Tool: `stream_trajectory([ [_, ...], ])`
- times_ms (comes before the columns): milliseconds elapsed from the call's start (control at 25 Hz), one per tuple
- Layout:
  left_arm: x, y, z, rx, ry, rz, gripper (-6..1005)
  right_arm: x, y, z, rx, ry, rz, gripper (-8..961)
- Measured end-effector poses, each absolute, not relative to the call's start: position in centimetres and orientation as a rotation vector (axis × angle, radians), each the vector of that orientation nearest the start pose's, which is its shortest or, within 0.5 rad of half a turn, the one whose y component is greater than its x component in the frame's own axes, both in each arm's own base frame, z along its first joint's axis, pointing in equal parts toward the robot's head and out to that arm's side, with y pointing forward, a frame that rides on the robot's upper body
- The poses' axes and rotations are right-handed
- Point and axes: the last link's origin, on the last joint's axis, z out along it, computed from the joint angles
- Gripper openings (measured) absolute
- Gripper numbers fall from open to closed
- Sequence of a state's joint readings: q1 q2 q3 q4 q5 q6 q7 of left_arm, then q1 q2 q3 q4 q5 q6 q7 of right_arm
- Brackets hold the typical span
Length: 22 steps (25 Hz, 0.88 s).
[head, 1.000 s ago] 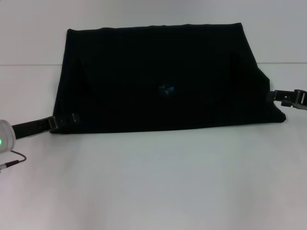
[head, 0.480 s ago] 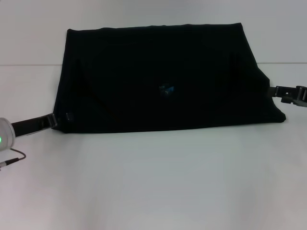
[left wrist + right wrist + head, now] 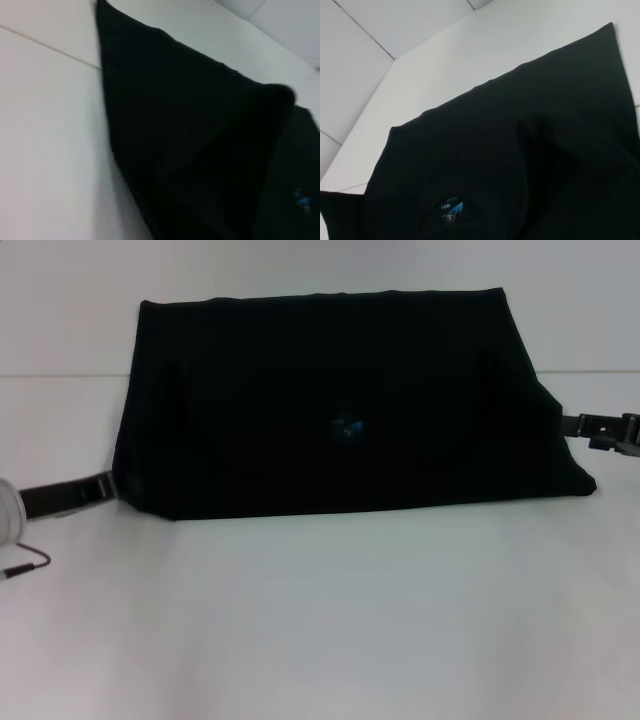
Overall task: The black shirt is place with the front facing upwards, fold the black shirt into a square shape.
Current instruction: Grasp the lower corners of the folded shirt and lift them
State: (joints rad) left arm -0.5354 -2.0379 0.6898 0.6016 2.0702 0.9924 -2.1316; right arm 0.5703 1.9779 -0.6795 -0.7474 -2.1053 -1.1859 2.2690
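The black shirt (image 3: 340,410) lies folded into a wide band on the white table (image 3: 330,620). Its small blue neck label (image 3: 348,427) shows near the middle, and no lettering shows. My left gripper (image 3: 108,485) is low at the shirt's near left corner, touching its edge. My right gripper (image 3: 572,424) is low at the shirt's right edge. In the left wrist view the black shirt (image 3: 190,140) rises in a fold close to the camera, with the label (image 3: 301,197) at its side. The right wrist view shows the shirt (image 3: 520,150) and the label (image 3: 451,207).
A thin cable (image 3: 25,565) hangs from the left arm at the left edge of the head view. A seam line (image 3: 60,375) crosses the table behind the shirt.
My left gripper has drawn back leftward from over the shirt's near left corner to its edge, and that corner now looks pulled in. My right gripper has risen slightly.
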Motion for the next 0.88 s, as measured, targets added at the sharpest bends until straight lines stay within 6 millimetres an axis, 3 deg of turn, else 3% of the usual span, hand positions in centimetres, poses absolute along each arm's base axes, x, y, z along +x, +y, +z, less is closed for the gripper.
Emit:
stream_trajectory([
  [200,-32.1,38.8,4.2,-1.943,-1.635,-0.614,51,29.6,40.2,9.0,-2.048,1.521,0.57,706],
  [280,-31.6,39.4,5.0,-1.937,-1.648,-0.633,51,29.5,40.7,9.9,-2.032,1.547,0.54,706],
  [360,-31.1,39.9,5.5,-1.933,-1.654,-0.647,51,29.4,41.7,10.4,-2.002,1.582,0.4,706],
  [560,-30.6,40.5,5.7,-1.936,-1.645,-0.658,51,29.0,42.7,9.1,-2.0,1.584,0.222,706],
  [880,-30.7,40.4,5.6,-1.925,-1.645,-0.665,51,29.0,43.1,7.2,-1.986,1.57,0.078,705],
])
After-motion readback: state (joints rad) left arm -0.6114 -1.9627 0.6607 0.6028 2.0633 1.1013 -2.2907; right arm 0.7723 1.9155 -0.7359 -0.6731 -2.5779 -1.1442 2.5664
